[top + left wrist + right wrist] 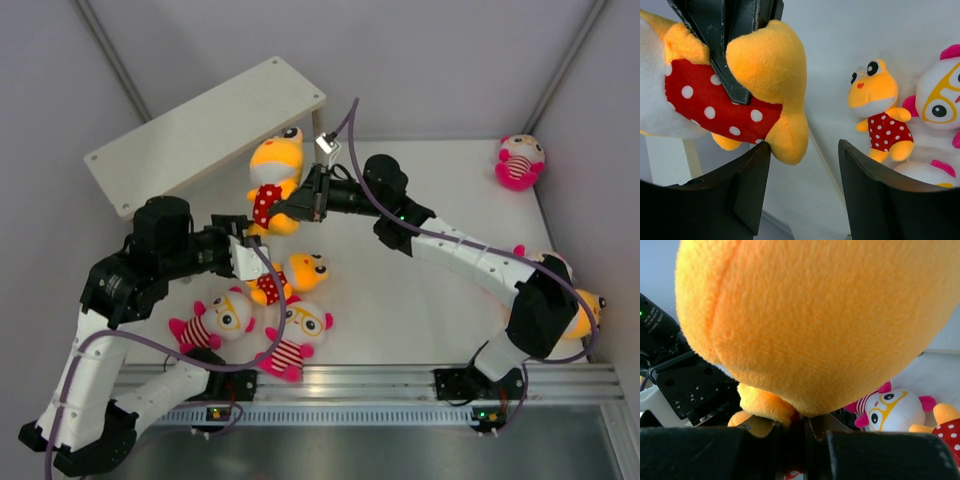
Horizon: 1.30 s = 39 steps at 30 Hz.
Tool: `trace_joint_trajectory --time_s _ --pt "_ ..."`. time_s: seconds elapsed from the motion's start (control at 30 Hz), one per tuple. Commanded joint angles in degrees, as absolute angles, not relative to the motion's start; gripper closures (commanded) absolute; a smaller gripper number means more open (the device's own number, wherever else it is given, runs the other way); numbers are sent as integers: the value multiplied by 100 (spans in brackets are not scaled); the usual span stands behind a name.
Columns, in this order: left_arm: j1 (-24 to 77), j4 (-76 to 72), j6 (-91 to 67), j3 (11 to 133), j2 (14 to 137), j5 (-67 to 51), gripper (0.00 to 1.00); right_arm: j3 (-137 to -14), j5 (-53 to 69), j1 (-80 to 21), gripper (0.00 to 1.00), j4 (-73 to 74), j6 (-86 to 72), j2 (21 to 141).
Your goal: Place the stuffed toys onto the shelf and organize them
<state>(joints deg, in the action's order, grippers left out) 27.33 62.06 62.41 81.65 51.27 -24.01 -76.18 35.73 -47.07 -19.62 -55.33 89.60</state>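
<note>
My right gripper (292, 207) is shut on an orange-yellow toy in a red dotted shirt (272, 182) and holds it in the air in front of the cream shelf (190, 135). In the right wrist view the toy (815, 315) fills the frame above the closed gripper (805, 427). My left gripper (805, 165) is open and empty just below this toy (760, 65); its left fingertip touches the toy's foot. A second orange toy (297, 274) and two white-faced toys (222, 318) (296, 338) lie on the table near the left arm.
A white-faced pink toy (519, 160) lies at the far right back. Another orange toy (588, 310) lies at the right edge, partly under the right arm. A metal rail (380, 385) runs along the near table edge. Grey walls enclose the table.
</note>
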Motion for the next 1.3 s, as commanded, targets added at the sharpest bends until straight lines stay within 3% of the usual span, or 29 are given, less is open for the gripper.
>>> trace_joint_trajectory --time_s 0.0,0.07,0.17,0.2,0.23,0.27,0.33,0.4,0.43,0.47,0.53,0.57,0.77,0.9,1.03,1.1,1.27 --pt "2751 5713 6258 8200 5133 -2567 40 -8033 3638 -4869 100 -2566 -5695 9096" --pt "2751 5652 6249 8226 5142 -2531 44 -8059 3639 -4930 100 -2540 -5704 9123" --pt "2742 5617 6232 8305 5142 -2523 62 -8121 3665 -4992 100 -2479 -5695 9184" --pt "2751 5608 6188 8306 5159 -2479 84 -8121 3700 -5018 100 -2487 -5730 9219" --pt "2742 5599 6196 8297 5159 -2418 96 -8104 3718 -5010 100 -2583 -5765 9228" --pt "2742 5546 6188 8271 5150 -2347 100 -8095 3726 -5018 100 -2627 -5800 9229" --pt "2742 5424 6091 8227 5150 -2031 100 -8103 3797 -5019 100 -2689 -5827 9220" --pt "2742 4917 5740 8218 5142 -1637 100 -8182 3823 -5001 89 -2515 -5679 9167" --pt "2742 4722 5635 8313 5159 -1496 100 -8209 3788 -4975 75 -2340 -5573 9123" --pt "2742 4563 5442 8401 5194 -1372 100 -8218 3727 -4940 50 -1981 -5468 9062" --pt "2742 4202 5300 8769 5369 -977 100 -8017 3438 -4730 38 -1767 -5265 8720" --pt "2751 4097 5230 8893 5440 -854 100 -7885 3341 -4642 23 -1758 -5239 8562" --pt "2742 2059 5755 9202 5870 543 100 -7383 2673 -3991 15 -820 -4432 7340" --pt "2742 1775 5994 9851 6459 1360 100 -7365 2452 -3920 13 -221 -4043 6768" --pt "2672 2564 6012 10475 7074 2502 100 -7339 2303 -3570 13 342 -3832 6373" --pt "2550 3775 5600 10800 7636 3143 100 -7374 2128 -3455 13 676 -3631 6179" --pt "1917 5264 4861 12119 8568 3383 100 -7339 1986 -3322 12 1037 -3349 5907"
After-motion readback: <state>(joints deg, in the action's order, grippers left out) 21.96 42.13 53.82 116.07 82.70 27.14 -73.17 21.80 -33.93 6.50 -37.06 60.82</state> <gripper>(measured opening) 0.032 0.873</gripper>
